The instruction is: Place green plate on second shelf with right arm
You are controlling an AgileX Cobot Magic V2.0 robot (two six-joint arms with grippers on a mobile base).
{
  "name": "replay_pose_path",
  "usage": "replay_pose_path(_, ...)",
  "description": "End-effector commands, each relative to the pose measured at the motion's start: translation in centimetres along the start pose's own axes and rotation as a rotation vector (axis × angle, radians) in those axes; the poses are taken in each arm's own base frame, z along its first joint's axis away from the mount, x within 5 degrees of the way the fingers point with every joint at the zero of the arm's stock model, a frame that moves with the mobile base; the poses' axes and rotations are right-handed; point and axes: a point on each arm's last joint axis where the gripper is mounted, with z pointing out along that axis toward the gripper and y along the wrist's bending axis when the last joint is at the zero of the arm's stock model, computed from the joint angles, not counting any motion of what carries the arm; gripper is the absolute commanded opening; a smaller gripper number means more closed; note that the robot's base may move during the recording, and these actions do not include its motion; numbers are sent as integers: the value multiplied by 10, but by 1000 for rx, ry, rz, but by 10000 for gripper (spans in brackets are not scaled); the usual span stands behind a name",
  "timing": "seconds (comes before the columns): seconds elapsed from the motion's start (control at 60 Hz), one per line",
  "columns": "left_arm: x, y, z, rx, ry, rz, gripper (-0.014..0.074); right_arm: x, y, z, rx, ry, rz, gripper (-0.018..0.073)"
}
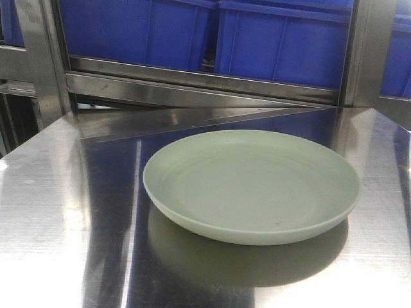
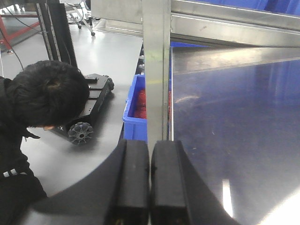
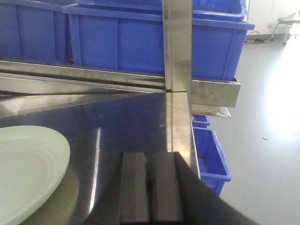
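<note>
Front view: the plate lies flat on a steel shelf, right of its middle and clear of every edge, with blue bins on the level above and no arm near it. Left wrist view: the left gripper hangs by a post at the shelf's left edge, jaws pressed together on nothing. Right wrist view: the right gripper sits near the right edge, jaws likewise closed and empty, the plate apart to its left. If this is the second shelf, the placing looks done, but I cannot tell which level it is.
</note>
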Motion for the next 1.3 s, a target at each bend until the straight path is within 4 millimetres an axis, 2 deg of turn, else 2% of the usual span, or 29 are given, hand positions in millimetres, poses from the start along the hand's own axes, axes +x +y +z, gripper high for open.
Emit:
replay_pose_path(0.0, 5, 1, 2, -1, -61, -2, 124, -11, 1, -2, -4, -111, -6, 55)
replay_pose_path(1.284, 5, 1, 2, -1, -61, -2, 124, -15, 1, -3, -8, -154, -7, 55)
